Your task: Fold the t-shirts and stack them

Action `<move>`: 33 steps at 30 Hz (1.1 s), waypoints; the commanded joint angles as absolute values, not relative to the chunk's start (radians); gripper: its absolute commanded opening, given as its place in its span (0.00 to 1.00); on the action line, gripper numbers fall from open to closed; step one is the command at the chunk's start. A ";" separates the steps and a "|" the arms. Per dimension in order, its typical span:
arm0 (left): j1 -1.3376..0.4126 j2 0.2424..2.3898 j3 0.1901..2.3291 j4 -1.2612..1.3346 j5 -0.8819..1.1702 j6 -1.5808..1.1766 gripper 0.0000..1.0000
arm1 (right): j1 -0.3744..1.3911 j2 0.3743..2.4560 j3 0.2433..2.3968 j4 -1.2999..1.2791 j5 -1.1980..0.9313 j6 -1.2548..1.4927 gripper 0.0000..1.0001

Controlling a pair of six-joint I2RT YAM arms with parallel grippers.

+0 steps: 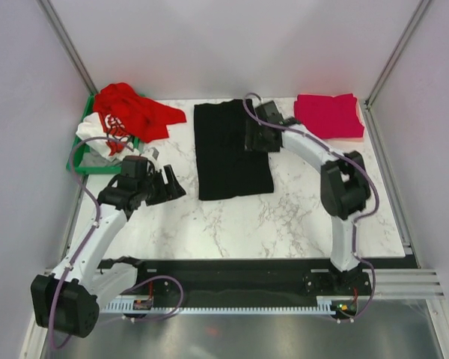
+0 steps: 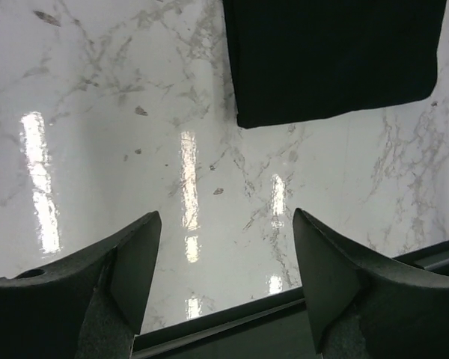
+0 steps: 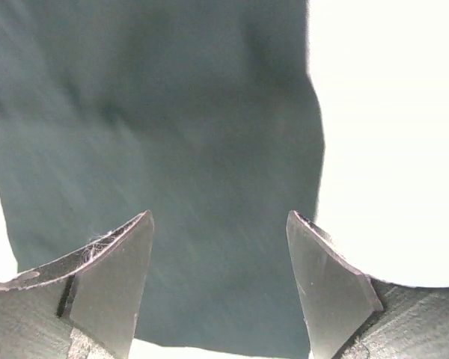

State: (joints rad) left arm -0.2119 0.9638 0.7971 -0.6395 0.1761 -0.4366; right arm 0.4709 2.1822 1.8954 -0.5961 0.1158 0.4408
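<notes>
The black t-shirt point(image 1: 232, 149) lies flat as a long folded rectangle in the middle of the marble table point(image 1: 284, 217). My right gripper point(image 1: 254, 143) hovers open over its right edge, and the dark cloth point(image 3: 172, 149) fills the space under the open right gripper point(image 3: 218, 215). My left gripper point(image 1: 176, 187) is open, left of the shirt's near corner, with nothing between its fingers. In the left wrist view that open left gripper point(image 2: 224, 217) is over bare marble, with the black shirt point(image 2: 329, 60) ahead. A folded crimson-pink t-shirt point(image 1: 328, 116) rests at the back right. A red t-shirt point(image 1: 138, 112) and a white printed one point(image 1: 105, 133) lie crumpled at the back left.
A green bin point(image 1: 76, 161) holds the crumpled shirts at the back left edge. White walls with metal posts close in the table on three sides. A black rail point(image 1: 247, 265) runs along the near edge by the arm bases.
</notes>
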 commanded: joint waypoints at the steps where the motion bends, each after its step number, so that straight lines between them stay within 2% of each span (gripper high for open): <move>1: -0.224 1.028 0.747 -0.485 0.333 -0.512 0.77 | 0.372 1.853 1.544 -0.424 0.004 0.521 0.79; 2: -0.232 1.067 0.742 -0.462 0.336 -0.531 0.76 | 0.338 1.803 1.381 -0.387 -0.024 0.528 0.79; 5: -0.242 1.158 0.732 -0.373 0.336 -0.551 0.75 | 0.321 1.666 1.170 -0.344 -0.043 0.517 0.79; 11: -0.270 1.321 0.724 -0.164 0.382 -0.629 0.75 | 0.298 1.609 0.941 -0.229 -0.185 0.551 0.74; 19: -0.325 1.511 0.738 -0.074 0.327 -0.670 0.75 | 0.262 1.710 0.851 -0.057 -0.347 0.609 0.68; 23: -0.328 1.557 0.719 -0.023 0.310 -0.683 0.71 | 0.261 1.739 0.830 -0.032 -0.353 0.612 0.57; 25: -0.328 1.578 0.716 -0.012 0.302 -0.689 0.69 | 0.259 1.749 0.810 -0.025 -0.359 0.618 0.54; 27: -0.330 1.608 0.718 -0.003 0.285 -0.693 0.64 | 0.258 1.747 0.795 -0.009 -0.365 0.627 0.53; 33: -0.330 1.660 0.726 0.040 0.267 -0.698 0.59 | 0.256 1.727 0.746 -0.008 -0.357 0.629 0.53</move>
